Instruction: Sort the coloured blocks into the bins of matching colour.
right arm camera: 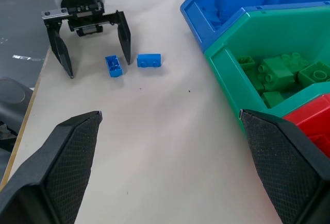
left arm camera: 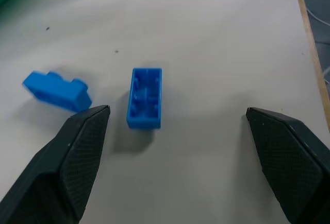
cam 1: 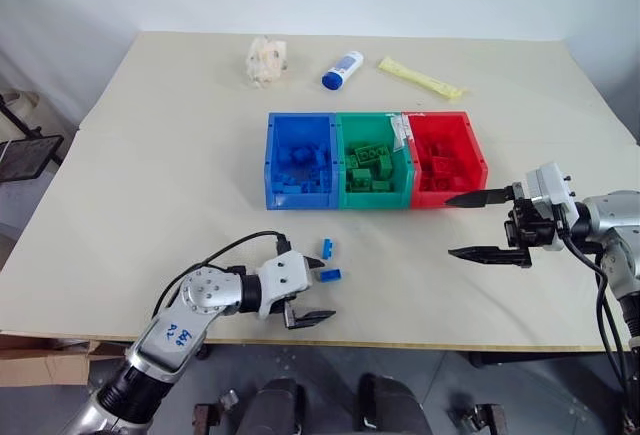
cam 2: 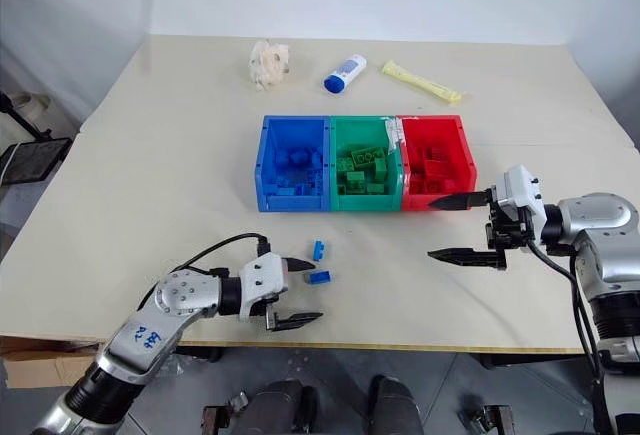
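Two blue blocks lie on the table in front of the bins. One lies hollow side up, and the other is just beyond it. My left gripper is open low over the table, and the upturned block sits just ahead of its fingertips, close to one finger. The other block lies outside that finger. The blue bin, green bin and red bin stand joined in a row, each holding blocks of its own colour. My right gripper hangs open and empty in front of the red bin.
A white-and-blue bottle, a crumpled wrapper and a yellow packet lie behind the bins. The table's front edge runs just below my left gripper.
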You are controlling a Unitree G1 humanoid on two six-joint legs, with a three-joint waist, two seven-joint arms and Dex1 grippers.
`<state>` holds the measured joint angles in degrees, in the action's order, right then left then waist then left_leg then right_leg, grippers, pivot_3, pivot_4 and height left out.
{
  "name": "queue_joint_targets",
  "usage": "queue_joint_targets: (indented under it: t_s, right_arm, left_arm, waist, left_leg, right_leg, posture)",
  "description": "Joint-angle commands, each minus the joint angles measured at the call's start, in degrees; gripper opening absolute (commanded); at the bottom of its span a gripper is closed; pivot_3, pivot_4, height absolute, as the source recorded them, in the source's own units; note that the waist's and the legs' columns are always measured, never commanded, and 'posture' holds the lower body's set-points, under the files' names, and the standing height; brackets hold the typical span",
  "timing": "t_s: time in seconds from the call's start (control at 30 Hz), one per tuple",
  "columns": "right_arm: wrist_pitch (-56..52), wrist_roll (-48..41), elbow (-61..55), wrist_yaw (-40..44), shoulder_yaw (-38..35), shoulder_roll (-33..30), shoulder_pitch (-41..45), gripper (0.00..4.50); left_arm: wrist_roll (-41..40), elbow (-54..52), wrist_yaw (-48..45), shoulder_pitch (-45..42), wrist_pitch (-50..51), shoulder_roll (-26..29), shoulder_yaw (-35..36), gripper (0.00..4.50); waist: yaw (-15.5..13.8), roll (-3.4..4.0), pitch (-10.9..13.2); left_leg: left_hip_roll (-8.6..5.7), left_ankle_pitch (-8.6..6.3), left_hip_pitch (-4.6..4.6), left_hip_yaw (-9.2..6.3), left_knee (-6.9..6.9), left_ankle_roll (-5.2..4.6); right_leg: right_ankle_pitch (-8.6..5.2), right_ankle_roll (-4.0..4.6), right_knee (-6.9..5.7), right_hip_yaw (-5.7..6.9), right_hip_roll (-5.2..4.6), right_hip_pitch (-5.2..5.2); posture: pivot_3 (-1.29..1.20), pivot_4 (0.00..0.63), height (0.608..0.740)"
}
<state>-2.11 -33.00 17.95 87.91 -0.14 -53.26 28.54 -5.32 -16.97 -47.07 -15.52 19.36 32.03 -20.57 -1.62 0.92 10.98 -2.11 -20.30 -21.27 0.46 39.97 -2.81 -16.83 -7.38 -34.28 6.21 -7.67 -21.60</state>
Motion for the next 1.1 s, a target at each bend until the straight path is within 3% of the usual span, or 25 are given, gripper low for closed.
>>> queue_joint_targets:
  t_s: [0.03, 0.1, 0.2, 0.57, 0.93, 1.1]
  right_arm:
    - [-0.82, -0.17, -2.31, 1.10, -2.85, -0.14, -0.87, 4.47]
    - [-1.12, -0.04, -2.83, 0.89, -3.42, -0.10, -1.31, 4.47]
    - [-1.47, 0.07, -3.41, 0.51, -4.03, -0.04, -1.76, 4.50]
    - [-2.36, 0.61, -4.71, -0.41, -6.04, -0.23, -3.24, 4.50]
    - [-3.74, 0.36, -5.70, -0.50, -7.54, -0.10, -4.39, 4.50]
    - [-5.76, -1.22, -6.92, -1.61, -9.30, 0.42, -4.95, 4.50]
  left_arm:
    - [1.90, 0.64, -0.99, -1.78, -0.30, -0.84, -2.38, 4.50]
    - [2.43, 1.61, -1.00, -2.54, -0.19, -1.38, -2.75, 4.50]
    - [3.04, 2.35, -1.33, -3.52, -0.09, -1.84, -3.22, 3.87]
    - [4.52, 3.49, -1.37, -6.35, 2.50, -1.86, -2.97, 0.49]
    - [0.43, 1.52, -1.18, -7.61, 4.08, -3.82, 1.10, 0.49]
    - [-2.06, 0.51, 1.01, -13.74, 7.28, -4.97, 7.45, 0.49]
  waist:
    - [0.10, 0.00, 0.00]
    - [0.13, 0.00, 0.00]
    - [0.14, 0.01, 0.00]
    - [0.12, 0.00, 0.00]
    - [0.06, 0.00, 0.00]
    - [-0.03, -0.01, 0.01]
  left_leg:
    - [0.00, 0.00, 0.00, 0.00, 0.00, 0.00]
    - [0.01, 0.00, 0.00, 0.00, -0.01, 0.00]
    - [0.02, 0.00, 0.01, 0.01, 0.00, 0.00]
    - [0.01, 0.02, 0.02, 0.00, 0.04, -0.03]
    - [0.01, 0.02, 0.01, 0.00, 0.05, -0.03]
    - [0.01, 0.02, -0.02, -0.03, 0.08, -0.04]
  right_leg:
    - [0.00, 0.00, 0.00, 0.00, 0.00, 0.00]
    - [0.00, 0.00, -0.01, 0.01, 0.02, 0.00]
    - [0.00, 0.00, -0.02, 0.02, 0.03, 0.00]
    - [0.00, -0.01, -0.03, 0.01, 0.03, 0.04]
    - [0.00, -0.01, -0.03, 0.01, 0.02, 0.04]
    - [0.01, -0.01, -0.04, 0.04, 0.02, 0.04]
  posture:
    - [0.00, 0.150, 0.740]
    - [0.00, 0.150, 0.740]
    - [0.00, 0.150, 0.740]
    - [0.00, 0.150, 0.740]
    - [0.00, 0.150, 0.740]
    - [0.00, 0.150, 0.740]
